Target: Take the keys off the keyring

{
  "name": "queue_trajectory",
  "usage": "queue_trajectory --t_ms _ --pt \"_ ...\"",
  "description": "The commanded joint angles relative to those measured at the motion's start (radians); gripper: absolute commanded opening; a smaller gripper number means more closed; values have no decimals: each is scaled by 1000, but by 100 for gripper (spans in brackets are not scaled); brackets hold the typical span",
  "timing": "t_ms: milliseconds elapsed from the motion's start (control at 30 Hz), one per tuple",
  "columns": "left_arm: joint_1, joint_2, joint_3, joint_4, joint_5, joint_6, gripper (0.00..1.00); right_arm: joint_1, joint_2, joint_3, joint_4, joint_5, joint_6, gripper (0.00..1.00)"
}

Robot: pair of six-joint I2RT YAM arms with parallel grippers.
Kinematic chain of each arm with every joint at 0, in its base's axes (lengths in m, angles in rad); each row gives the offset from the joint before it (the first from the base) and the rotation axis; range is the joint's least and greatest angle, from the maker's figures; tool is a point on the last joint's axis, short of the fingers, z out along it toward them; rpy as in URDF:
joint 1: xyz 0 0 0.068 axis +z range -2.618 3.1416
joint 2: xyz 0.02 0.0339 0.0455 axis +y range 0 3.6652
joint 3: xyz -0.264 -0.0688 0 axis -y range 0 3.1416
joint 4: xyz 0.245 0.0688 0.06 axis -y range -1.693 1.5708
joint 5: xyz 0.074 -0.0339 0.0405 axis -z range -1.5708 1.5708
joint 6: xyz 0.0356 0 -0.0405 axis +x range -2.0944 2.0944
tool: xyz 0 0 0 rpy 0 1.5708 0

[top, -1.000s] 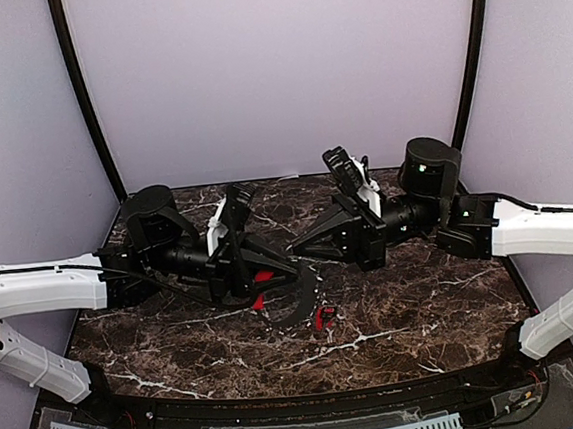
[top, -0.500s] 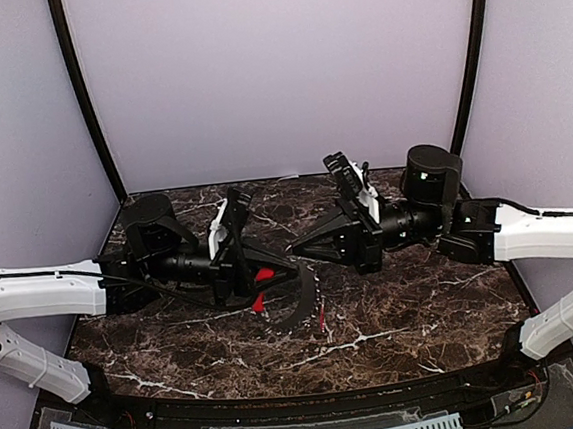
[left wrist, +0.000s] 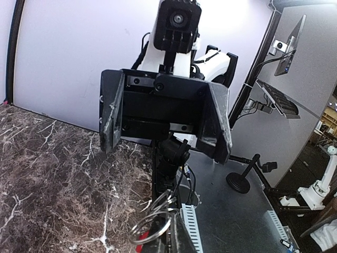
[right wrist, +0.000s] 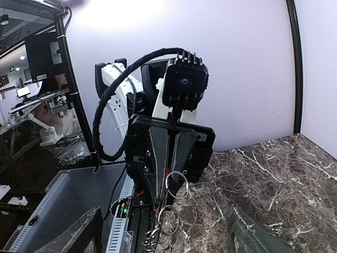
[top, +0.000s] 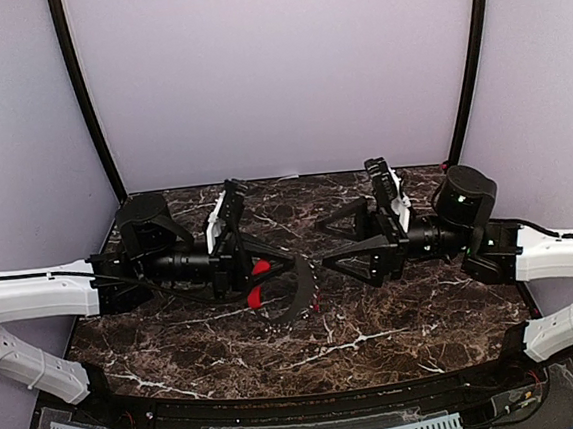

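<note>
Above tabletop [top: 426, 313] centre: keyring [right wrist: 176, 184] hangs from left claw [right wrist: 166, 196], which is clamped shut on it.
Opposite, right claw [left wrist: 163, 118]: spread wide, facing keyring, apart from it.
Below keyring, key [top: 317, 299]: tiny, red, dangling.
Risk: loose loops may swing, so right claw may pinch wire instead of key, or tug keyring free.

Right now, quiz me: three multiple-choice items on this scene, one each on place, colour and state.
1. The keyring hangs from: A the right gripper; B the left gripper; C neither.
2. The table is: A white; B green; C dark marble.
3. The right gripper is: A open; B shut; C out of view.
Key: 1 B, its closed fingers pinch it. 2 C, brown with white veins. 3 A, fingers spread with nothing between.
</note>
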Motion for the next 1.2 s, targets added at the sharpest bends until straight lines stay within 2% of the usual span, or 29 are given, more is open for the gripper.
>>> queue_trajectory --t_ms 0,133,333,533,733,1033,1067,1133,1167 --pt "-6 -46 80 -105 -25 -8 0 -5 -49 -79 170 22 84 80" --pt "-5 -57 134 -212 -36 -9 0 3 -81 -135 198 18 120 79" --pt "-1 -76 215 -363 -43 -30 0 58 -101 -208 208 81 57 71" --pt "6 -80 299 -495 -2 -36 0 108 -50 -259 371 65 58 65" --pt "11 -71 335 -551 44 -43 0 163 -3 -207 334 125 -43 60" --pt "16 -47 355 -561 117 -58 0 173 65 -164 333 114 -92 62" --pt "17 -43 356 -563 121 -60 0 175 72 -162 338 112 -94 58" --pt "17 -35 361 -566 131 -63 0 178 87 -151 326 111 -103 43" --pt "17 -32 363 -568 135 -63 0 179 96 -145 319 109 -110 39"
